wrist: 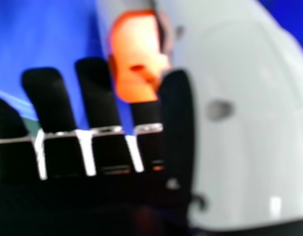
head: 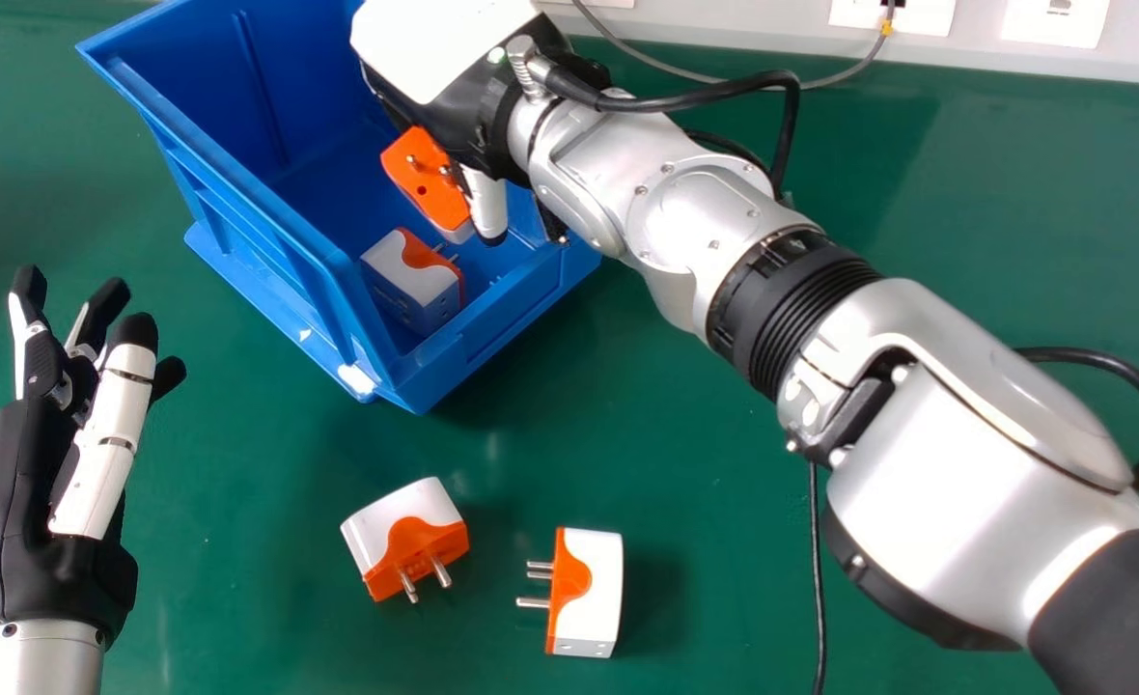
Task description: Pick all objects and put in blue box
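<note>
In the head view my right hand (head: 487,198) is over the blue box (head: 270,208), its thumb and fingers closed on an orange and white plug adapter (head: 425,179) above the box floor. The right hand view has the adapter's orange face (wrist: 134,59) between the thumb and fingers of my right hand (wrist: 176,118). Another white and orange adapter (head: 415,280) lies inside the box at its near corner. On the table in front are a tilted adapter (head: 415,521) and one farther right (head: 594,594), its pins facing left. My left hand (head: 24,483) stays open at the left.
The box's near wall and corner (head: 415,386) rise between the two table adapters and the box interior. A black cable (head: 816,579) runs down the green table to the right of the adapters. White wall sockets (head: 1052,19) line the back edge.
</note>
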`<state>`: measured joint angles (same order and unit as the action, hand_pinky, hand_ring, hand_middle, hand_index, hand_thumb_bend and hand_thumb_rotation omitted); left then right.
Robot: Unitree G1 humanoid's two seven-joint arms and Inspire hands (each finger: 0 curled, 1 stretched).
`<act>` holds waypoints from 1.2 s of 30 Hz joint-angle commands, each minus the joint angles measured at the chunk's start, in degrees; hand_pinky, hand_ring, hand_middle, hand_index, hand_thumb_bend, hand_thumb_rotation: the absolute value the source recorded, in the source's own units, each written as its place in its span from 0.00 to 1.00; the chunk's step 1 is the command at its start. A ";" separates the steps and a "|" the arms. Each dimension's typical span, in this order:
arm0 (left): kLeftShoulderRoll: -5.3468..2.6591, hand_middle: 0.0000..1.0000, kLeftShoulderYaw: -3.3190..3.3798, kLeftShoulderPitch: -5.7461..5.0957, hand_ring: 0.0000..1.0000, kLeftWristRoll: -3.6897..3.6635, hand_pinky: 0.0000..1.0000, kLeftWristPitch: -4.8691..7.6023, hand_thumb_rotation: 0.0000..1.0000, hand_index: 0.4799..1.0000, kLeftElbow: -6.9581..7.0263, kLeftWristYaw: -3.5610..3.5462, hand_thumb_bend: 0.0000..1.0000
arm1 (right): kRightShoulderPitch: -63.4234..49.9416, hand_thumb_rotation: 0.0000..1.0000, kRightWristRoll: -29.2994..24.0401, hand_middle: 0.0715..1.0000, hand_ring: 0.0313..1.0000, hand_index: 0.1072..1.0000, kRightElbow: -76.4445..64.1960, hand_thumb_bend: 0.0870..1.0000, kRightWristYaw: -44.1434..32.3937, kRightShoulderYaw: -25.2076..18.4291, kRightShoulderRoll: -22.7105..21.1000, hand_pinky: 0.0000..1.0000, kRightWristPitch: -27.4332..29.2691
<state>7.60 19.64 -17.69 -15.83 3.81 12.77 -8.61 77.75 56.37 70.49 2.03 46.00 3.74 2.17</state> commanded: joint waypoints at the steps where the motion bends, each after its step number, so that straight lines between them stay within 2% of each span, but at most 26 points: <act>1: 0.22 0.96 0.02 -0.18 0.94 0.15 0.87 0.42 0.59 0.92 1.53 0.02 0.32 | 1.06 0.47 0.36 0.81 0.70 0.79 -1.96 0.57 1.63 0.54 -0.71 0.55 0.14; 7: 0.03 0.96 -0.27 -0.19 0.94 0.62 0.86 -0.33 0.59 0.93 2.26 0.87 0.33 | 0.18 0.67 -0.06 0.94 0.86 0.92 -2.91 0.60 1.25 0.25 -1.00 0.72 -0.32; 12: 0.07 0.96 -0.41 -0.22 0.93 0.83 0.86 -0.48 0.60 0.92 2.30 1.37 0.33 | -0.14 0.71 -0.07 0.97 0.90 0.95 -2.70 0.61 1.92 0.19 -0.88 0.75 -0.75; 17: 0.17 0.96 -0.39 -0.36 0.93 0.92 0.86 -0.44 0.60 0.92 2.32 1.39 0.33 | -0.42 0.72 -0.03 0.97 0.90 0.95 -2.60 0.61 2.80 0.22 -0.93 0.75 -0.98; 20: 0.22 0.96 -0.45 -0.02 0.93 1.01 0.85 -0.28 0.60 0.92 1.96 1.34 0.33 | -0.84 0.73 -0.86 0.97 0.91 0.95 -2.96 0.61 2.72 -0.52 -0.98 0.75 -1.06; 24: 0.16 0.96 -0.48 -0.02 0.93 0.79 0.86 0.03 0.60 0.91 1.75 1.04 0.33 | -1.88 0.72 -1.97 0.97 0.91 0.95 -3.75 0.61 3.21 -1.67 -1.27 0.74 -0.76; 28: 0.13 0.96 -0.57 0.50 0.94 0.39 0.87 0.53 0.60 0.91 0.96 0.51 0.34 | -3.48 0.68 -3.17 0.97 0.90 0.94 -6.47 0.61 4.19 -2.79 -2.92 0.74 0.12; 32: 0.35 0.96 -0.58 1.02 0.94 0.32 0.88 1.61 0.61 0.91 -0.38 -0.49 0.34 | -5.75 0.62 -3.63 0.96 0.90 0.94 -10.94 0.61 4.14 -3.87 -4.60 0.74 0.40; 36: 0.97 0.98 -0.47 1.32 0.95 0.64 0.89 3.88 0.63 0.94 -2.31 -2.23 0.35 | -9.32 0.52 -3.31 0.95 0.90 0.92 -19.58 0.59 3.11 -4.74 -8.27 0.75 0.94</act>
<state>7.84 18.96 -16.57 -15.47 5.69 10.44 -10.18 68.64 53.58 54.74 4.98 42.36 -2.87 2.92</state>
